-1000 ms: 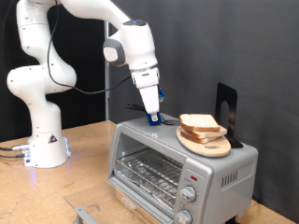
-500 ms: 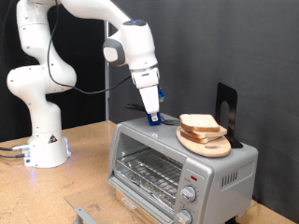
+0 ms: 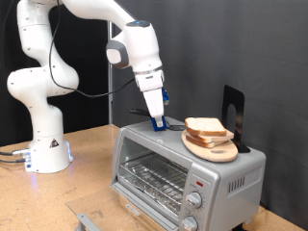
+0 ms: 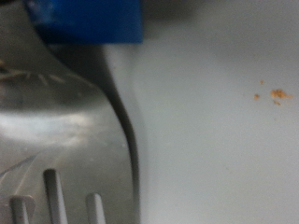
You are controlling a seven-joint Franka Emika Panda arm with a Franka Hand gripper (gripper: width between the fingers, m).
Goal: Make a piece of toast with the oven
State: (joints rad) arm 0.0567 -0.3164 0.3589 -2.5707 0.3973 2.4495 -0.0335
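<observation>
The silver toaster oven (image 3: 183,171) stood on the wooden tabletop (image 3: 87,159) with its glass door hanging open and its wire rack bare. On its roof, toward the exterior view's right, a round wooden board (image 3: 214,147) carried a stack of bread slices. The claw (image 3: 158,122) was down on the roof just to the bread's left, apart from it; whether its fingers were spread or closed could not be told.

no readable text, labels, numbers
</observation>
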